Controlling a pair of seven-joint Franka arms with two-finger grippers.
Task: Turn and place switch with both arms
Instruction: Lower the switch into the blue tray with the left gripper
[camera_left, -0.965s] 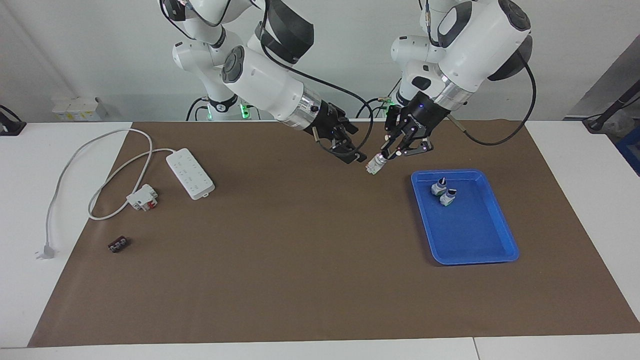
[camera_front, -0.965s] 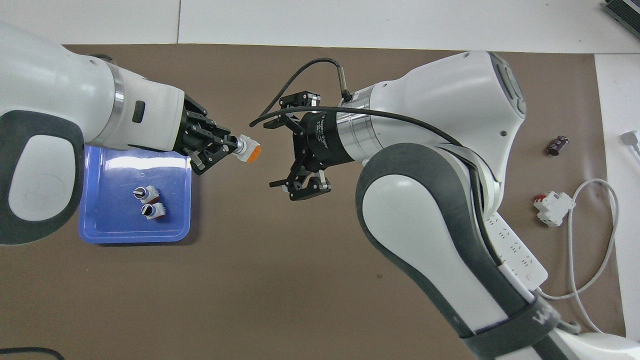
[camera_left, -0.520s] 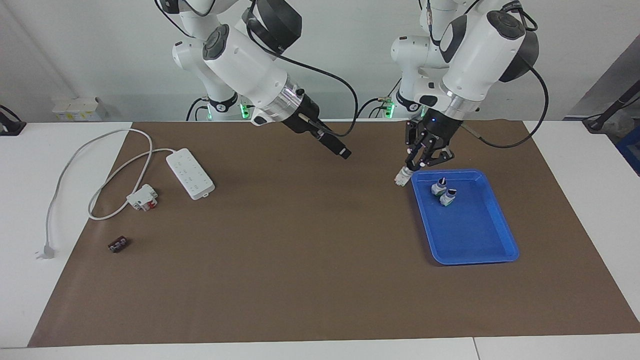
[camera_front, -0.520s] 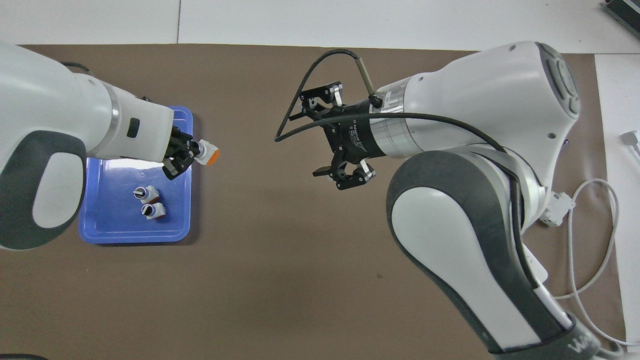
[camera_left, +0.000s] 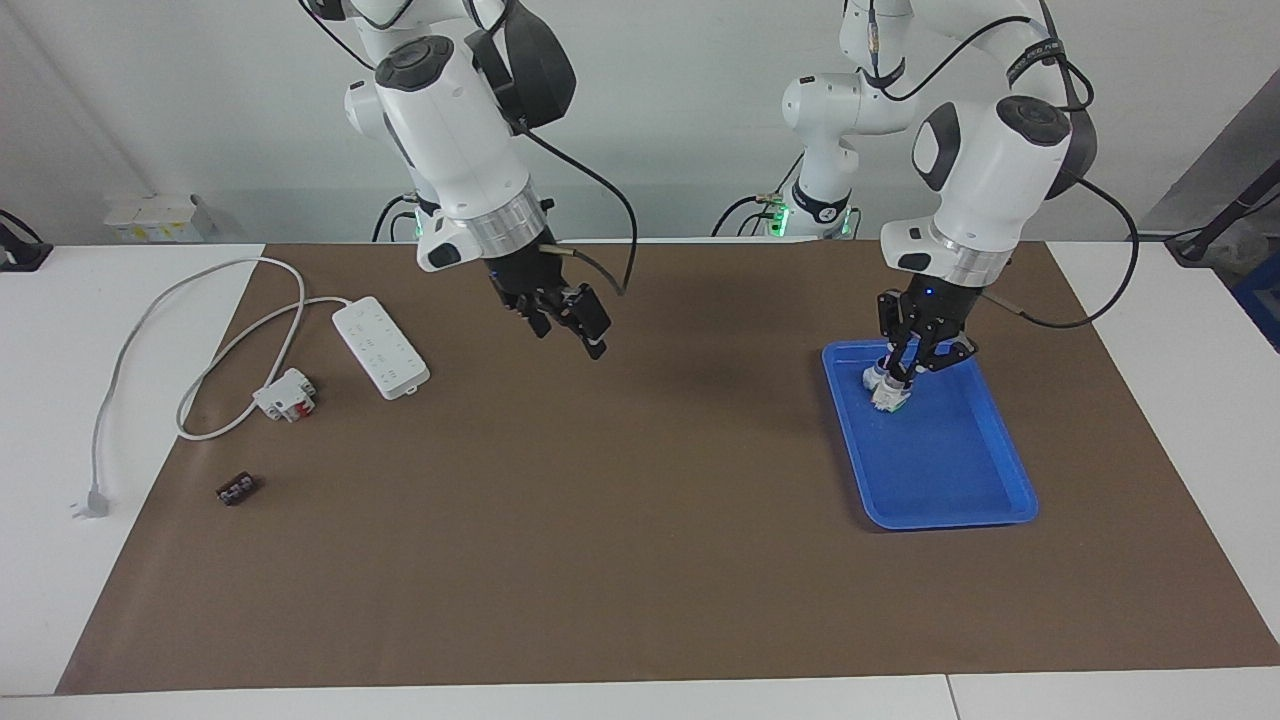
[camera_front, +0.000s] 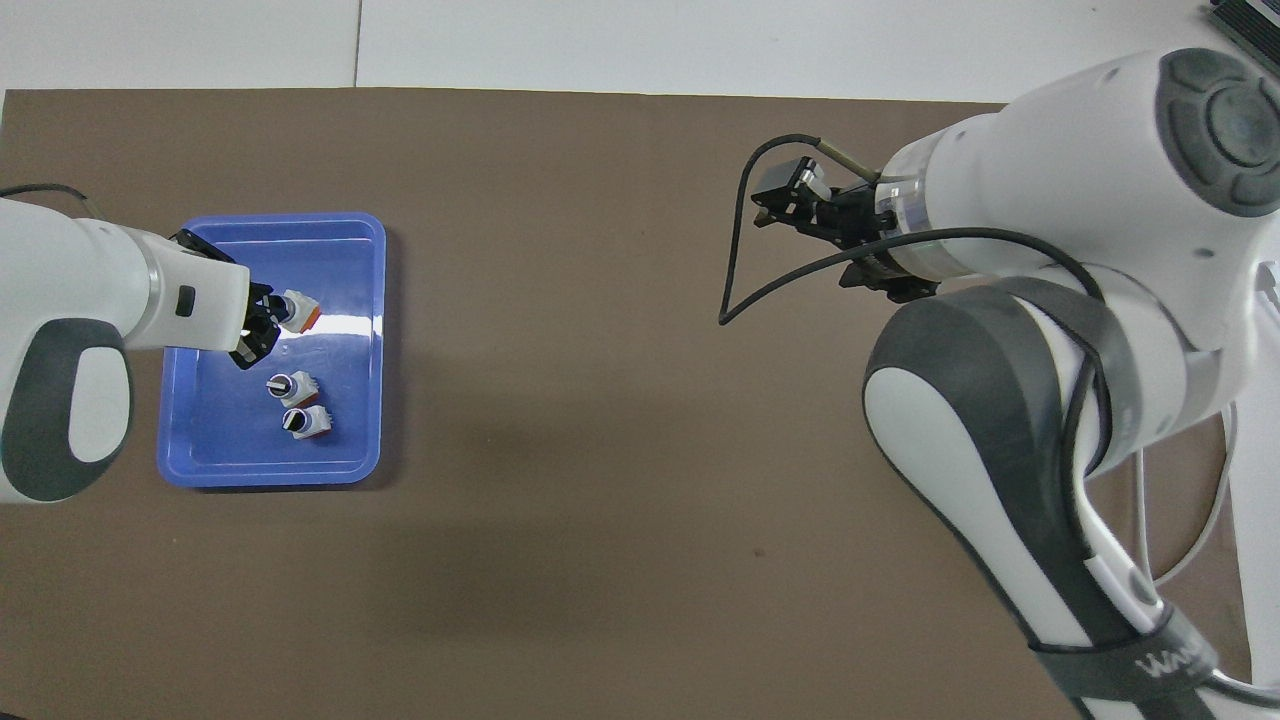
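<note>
The left gripper (camera_left: 905, 362) hangs over the blue tray (camera_left: 960, 490), near the tray's middle, and it is clenched around the switch (camera_front: 298, 310). From above, the switch sticks out of the fingers with its white-grey body and orange block pointing toward the middle of the table. In the facing view it is still high over the tray floor, in line with the two other switches, and it touches neither the floor nor them.

Those two other switches (camera_front: 298, 404) stand close together in the tray, knobs up, a little nearer the robots than the held one as seen from above.

The right gripper (camera_left: 572, 318) is up in the air over bare brown mat (camera_left: 600, 520), well apart from the tray and toward the right arm's end of the table. It carries nothing, and its fingers stand wide open. The right arm is moving away from the tray.

Toward the right arm's end of the table lie a white power strip (camera_left: 380, 347) with its cable looping out to a plug (camera_left: 90, 503) on the white tabletop, a boxy white-and-red switch (camera_left: 285, 394) just beside the cable, and a small dark block (camera_left: 237, 489) farther from the robots than both.
</note>
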